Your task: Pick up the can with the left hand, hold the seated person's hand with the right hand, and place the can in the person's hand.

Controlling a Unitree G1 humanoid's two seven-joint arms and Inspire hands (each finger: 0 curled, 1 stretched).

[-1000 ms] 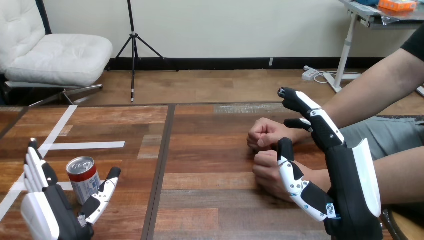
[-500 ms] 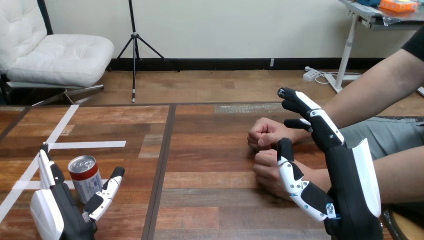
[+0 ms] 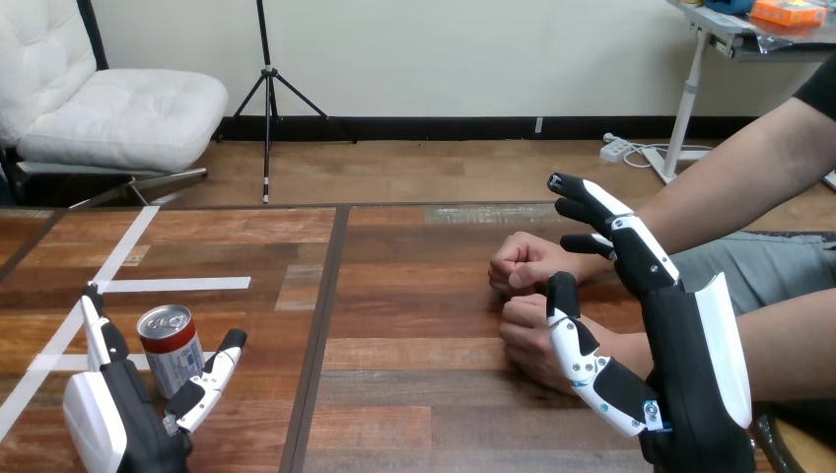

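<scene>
A red and white can (image 3: 172,347) with a silver top stands upright on the wooden table (image 3: 414,296) at the lower left. My left hand (image 3: 123,414) is open around it, fingers to its left and thumb to its right. I cannot tell whether they touch the can. At the right, my right hand (image 3: 670,365) is open with straight fingers, raised over the person's two fists. The nearer fist (image 3: 527,335) lies beside my thumb, and the farther fist (image 3: 527,261) lies beyond it. Both rest on the table.
White tape strips (image 3: 168,286) cross the table at the left. A dark seam (image 3: 320,325) runs down the table between the can and the person's hands. The person's forearms come in from the right edge.
My left hand has closed in around the can, its fingers drawing nearer on the left. My right hand and the person's fists have not moved. The view has shifted slightly.
</scene>
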